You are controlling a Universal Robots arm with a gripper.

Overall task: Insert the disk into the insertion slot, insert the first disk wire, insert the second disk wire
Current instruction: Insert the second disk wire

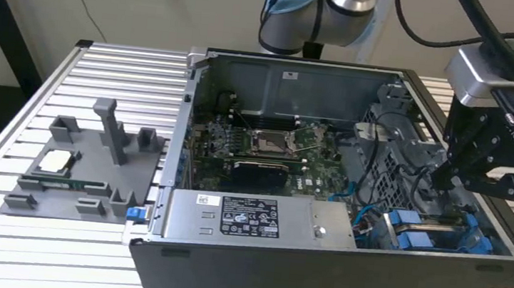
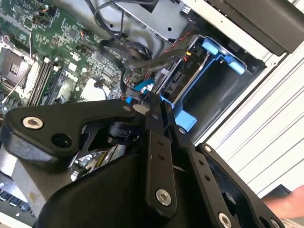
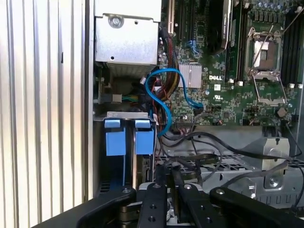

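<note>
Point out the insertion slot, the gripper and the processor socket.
Insertion slot [image 2: 216, 90], second wrist view, on its dark open interior between the blue rails.
Gripper [image 2: 153, 102], second wrist view, at its fingertips.
Processor socket [image 1: 270, 142], exterior view, on its silver centre.

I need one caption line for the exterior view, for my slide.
Gripper inside the open computer case, above the blue-railed insertion slot.
</note>
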